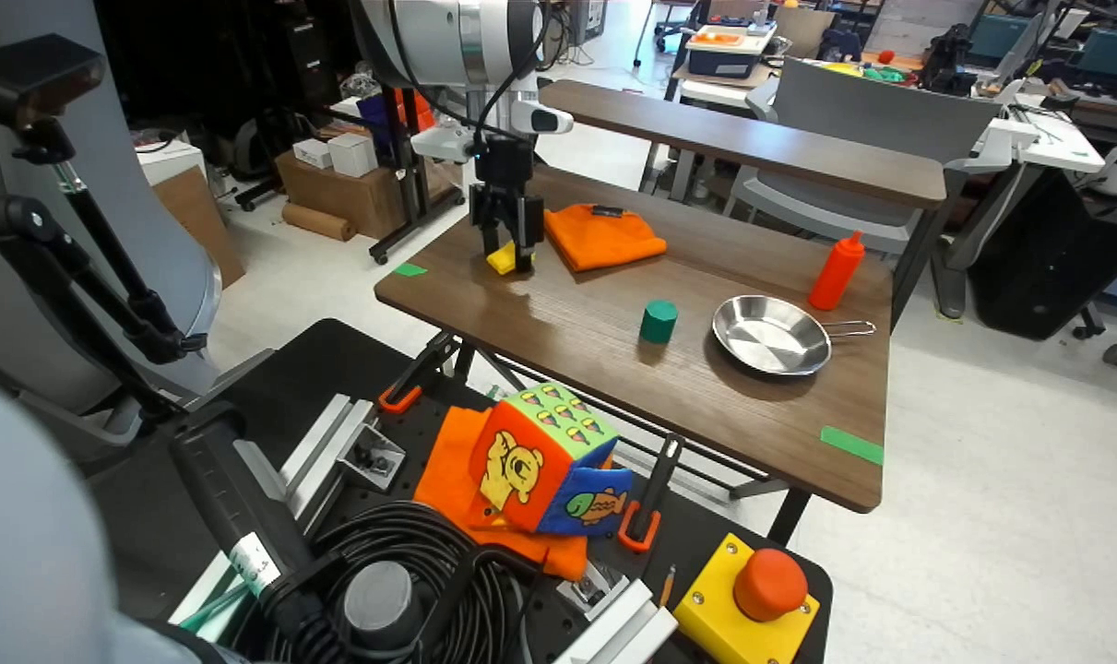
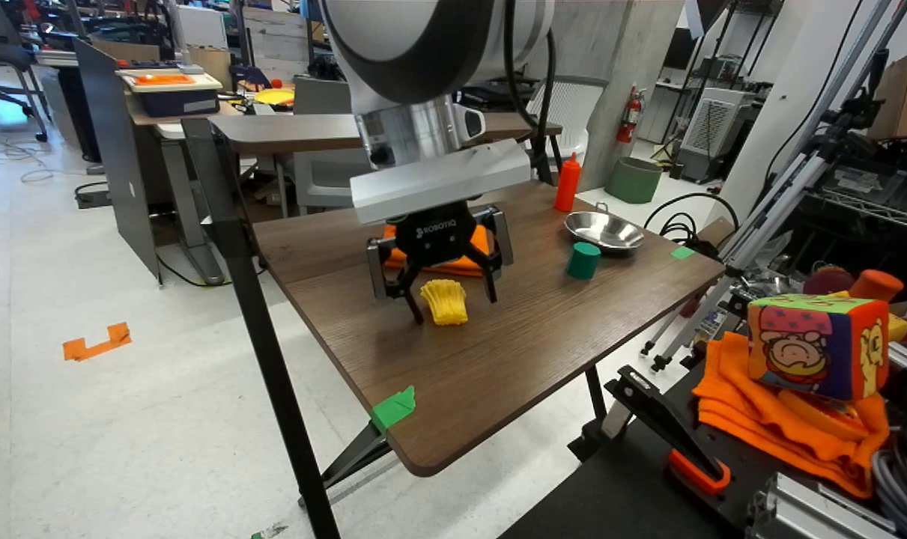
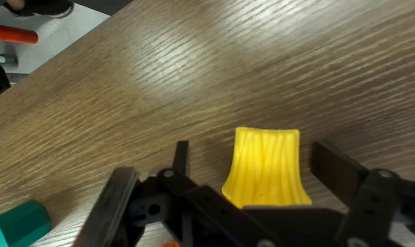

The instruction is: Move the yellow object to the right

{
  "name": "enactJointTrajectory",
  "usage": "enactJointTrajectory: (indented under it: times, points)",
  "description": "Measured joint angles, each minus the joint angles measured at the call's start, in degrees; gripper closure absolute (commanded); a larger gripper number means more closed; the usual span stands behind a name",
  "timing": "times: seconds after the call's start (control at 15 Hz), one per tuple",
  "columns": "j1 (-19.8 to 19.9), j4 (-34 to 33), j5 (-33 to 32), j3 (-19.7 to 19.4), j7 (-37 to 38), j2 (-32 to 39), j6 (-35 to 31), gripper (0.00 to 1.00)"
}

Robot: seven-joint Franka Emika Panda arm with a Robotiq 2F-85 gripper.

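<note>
Two fingers [image 3: 336,168] of the black gripper [image 2: 454,305] stand apart on either side of the ridged yellow block [image 3: 267,168], lower right of centre in the wrist view. Grasping seems the step in hand; next calls for closing evenly, then carrying right.

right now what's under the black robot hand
A small ridged yellow block, on the brown wooden table, in the gap of the open hand. The hand covers what lies past the block's lower edge in the wrist view, and the block what's beneath.
</note>
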State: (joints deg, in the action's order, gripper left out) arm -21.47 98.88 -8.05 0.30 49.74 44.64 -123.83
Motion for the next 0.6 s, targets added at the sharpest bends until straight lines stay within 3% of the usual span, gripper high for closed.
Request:
enactJointTrajectory:
  times: [0.47,0.6]
  points:
    - [-0.20,-3.39,0.00,-0.25,0.50,1.05,3.19,0.96]
    - [-0.16,-3.79,0.02,-0.28,0.50,0.44,3.20,0.94]
